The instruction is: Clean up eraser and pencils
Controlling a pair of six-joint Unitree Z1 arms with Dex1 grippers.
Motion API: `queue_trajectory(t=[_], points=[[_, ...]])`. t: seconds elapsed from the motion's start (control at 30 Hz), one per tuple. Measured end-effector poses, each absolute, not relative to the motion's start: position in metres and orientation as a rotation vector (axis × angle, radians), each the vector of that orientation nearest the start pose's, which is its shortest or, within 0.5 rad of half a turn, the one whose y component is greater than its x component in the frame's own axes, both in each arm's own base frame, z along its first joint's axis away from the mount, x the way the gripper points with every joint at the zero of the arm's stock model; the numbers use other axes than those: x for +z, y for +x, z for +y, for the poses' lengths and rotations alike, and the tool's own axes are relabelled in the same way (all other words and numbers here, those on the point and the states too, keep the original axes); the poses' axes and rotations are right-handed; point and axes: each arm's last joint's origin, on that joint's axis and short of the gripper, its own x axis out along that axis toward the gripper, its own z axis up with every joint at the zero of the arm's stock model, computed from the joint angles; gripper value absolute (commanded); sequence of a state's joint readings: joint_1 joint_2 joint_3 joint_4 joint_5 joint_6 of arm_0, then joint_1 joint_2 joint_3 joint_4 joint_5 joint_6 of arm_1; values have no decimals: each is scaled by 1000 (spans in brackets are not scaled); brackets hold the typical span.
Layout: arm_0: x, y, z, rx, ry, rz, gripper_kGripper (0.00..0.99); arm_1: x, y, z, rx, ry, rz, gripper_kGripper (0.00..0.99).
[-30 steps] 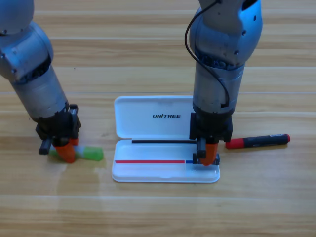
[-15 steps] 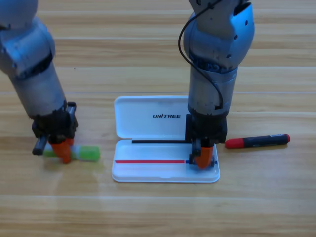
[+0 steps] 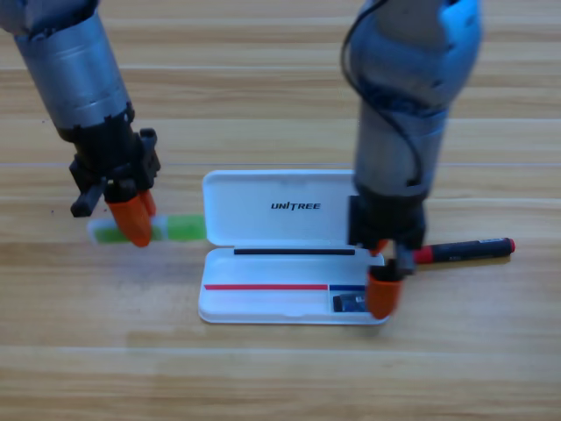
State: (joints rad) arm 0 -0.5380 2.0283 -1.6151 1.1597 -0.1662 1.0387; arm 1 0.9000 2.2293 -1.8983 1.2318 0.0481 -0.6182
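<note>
From above, a white case (image 3: 263, 219) lies open at the centre of a wooden table (image 3: 280, 377). The eraser (image 3: 350, 303) sits in the case's tray at 5 o'clock, just beside the right gripper (image 3: 382, 294); its grip cannot be told. At 9 o'clock, the left gripper (image 3: 133, 219) clasps the green bar (image 3: 180, 229). The red-capped marker (image 3: 460, 251) lies at 3 o'clock.

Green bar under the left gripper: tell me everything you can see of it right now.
The green bar is a short, thick, light green stick with rounded ends, plastic by its look. It runs level across the picture, just left of the white case's lid, its right end at or near the lid's edge. The left gripper crosses its middle with orange jaws pointing down, hiding that part. It is lifted clear of the wooden table.
</note>
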Motion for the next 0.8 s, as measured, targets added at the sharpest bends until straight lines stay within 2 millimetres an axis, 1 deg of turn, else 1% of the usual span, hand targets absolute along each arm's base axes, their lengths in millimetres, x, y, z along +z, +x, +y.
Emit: queue_trajectory(t=[0.03,0.1,0.2,0.27,0.3,0.37,0.43,0.57,0.63,0.8], points=[[263,320,-201,-1349,1058,1171,0,249,267,340,1212,-1129,1234,861],[260,322,-202,-1363,1046,1186,0,268,253,323,1223,-1138,1214,859],[259,322,-204,-1372,1043,1195,0,287,237,301,1254,-1170,1179,861],[260,323,-207,-1379,1038,1189,0,291,231,287,1275,-1200,1169,861],[260,323,-208,-1385,1033,1185,0,290,231,282,1287,-1217,1170,859],[261,324,-212,-1396,1029,1183,0,282,235,272,1292,-1237,1198,861],[260,325,-217,-1408,1027,1182,0,273,245,262,1282,-1242,1197,861],[258,327,-232,-1426,1016,1182,0,263,275,247,1219,-1245,1136,861],[256,326,-239,-1440,1014,1185,0,256,286,240,1210,-1247,1118,861],[254,322,-259,-1464,1015,1186,0,248,301,234,1202,-1252,1105,857]])
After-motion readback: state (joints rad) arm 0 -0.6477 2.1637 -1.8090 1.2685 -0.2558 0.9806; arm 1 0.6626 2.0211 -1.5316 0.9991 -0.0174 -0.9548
